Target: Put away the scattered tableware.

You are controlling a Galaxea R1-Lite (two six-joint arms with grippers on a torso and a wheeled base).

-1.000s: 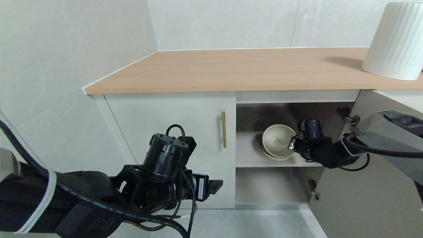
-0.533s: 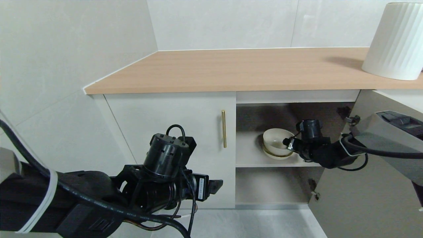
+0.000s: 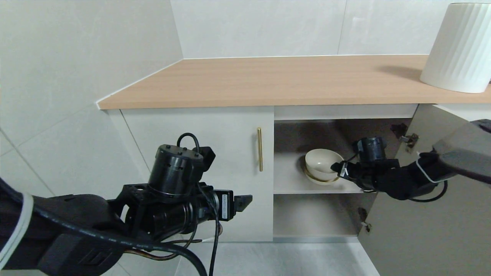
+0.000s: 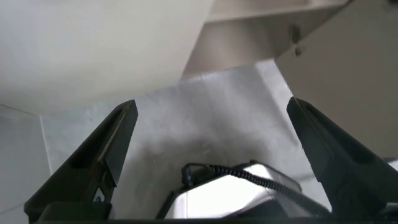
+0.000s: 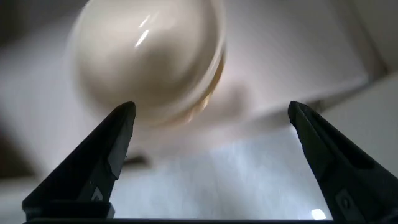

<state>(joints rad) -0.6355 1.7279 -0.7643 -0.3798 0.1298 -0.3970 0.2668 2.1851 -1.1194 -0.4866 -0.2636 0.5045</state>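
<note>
Tilted in the grip a second ago, the cream bowl (image 3: 323, 164) now sits nested on a second bowl (image 3: 319, 181) on the cabinet's upper shelf (image 3: 287, 182), the right gripper (image 3: 336, 168) drawn back with jaws apart, so it looks stowed; the left gripper (image 3: 242, 201) hangs low, jaws also apart

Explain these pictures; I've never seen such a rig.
This is a two-armed robot. The wide picture comes from a camera on its head; the other two from cameras on its wrists, looking out between each gripper's black fingers. The left gripper hangs open before the closed cupboard door, empty. The right gripper, also open and empty, sits beside stacked cream bowls on the open cupboard's upper shelf. A white ribbed container stands on the wooden counter.
</note>
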